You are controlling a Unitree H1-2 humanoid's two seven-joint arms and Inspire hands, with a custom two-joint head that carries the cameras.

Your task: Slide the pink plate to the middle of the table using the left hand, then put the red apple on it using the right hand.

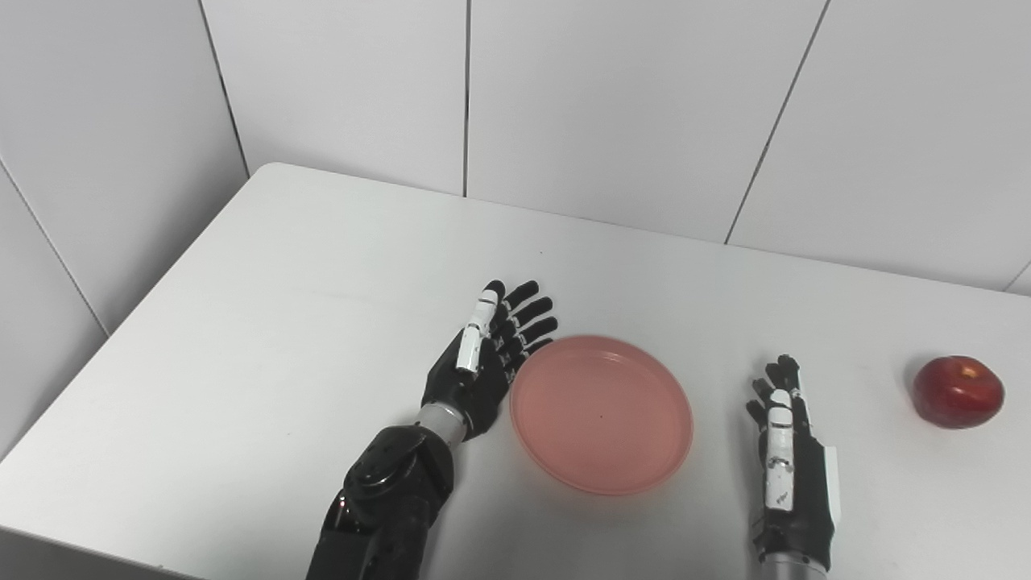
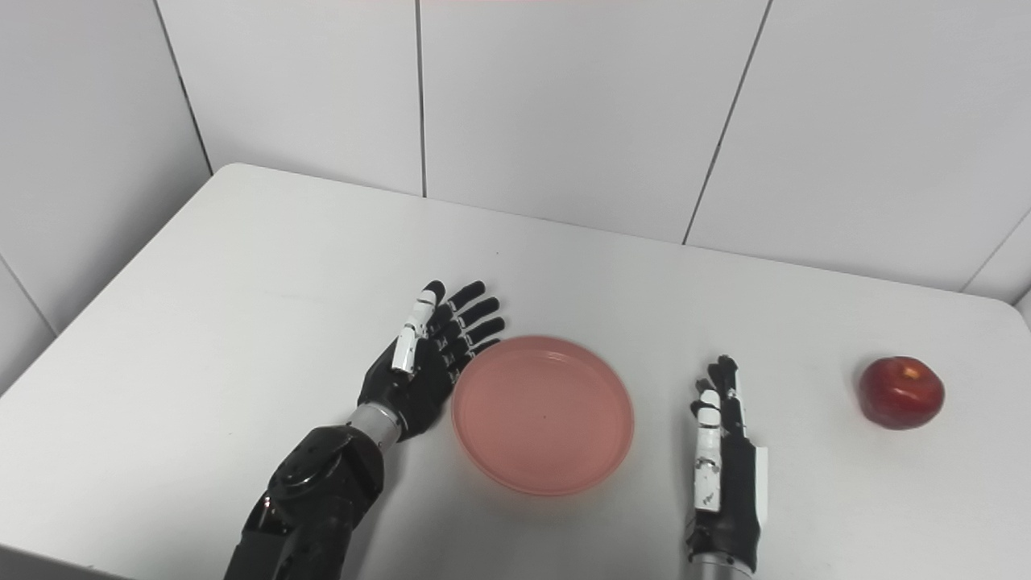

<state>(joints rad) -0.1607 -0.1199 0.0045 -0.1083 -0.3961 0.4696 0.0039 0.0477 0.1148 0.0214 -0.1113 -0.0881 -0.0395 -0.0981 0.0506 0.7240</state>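
Resting near the middle of the white tabletop [image 1: 282,322], the pink plate [image 1: 602,412] has the left hand [image 1: 483,362] spread flat against its left rim, fingers apart and grasping nothing. The right hand [image 1: 785,459] lies just right of the plate, fingers straight and empty. The red apple [image 1: 958,391] sits well apart at far right

Plate [image 1: 602,412]: pink plastic, smooth, slightly translucent. Apple [image 1: 958,391]: glossy red skin. Table [image 1: 266,322]: matt white, smooth. Hands (both) [image 1: 482,358] [image 1: 787,463]: glossy black plastic, white panels.
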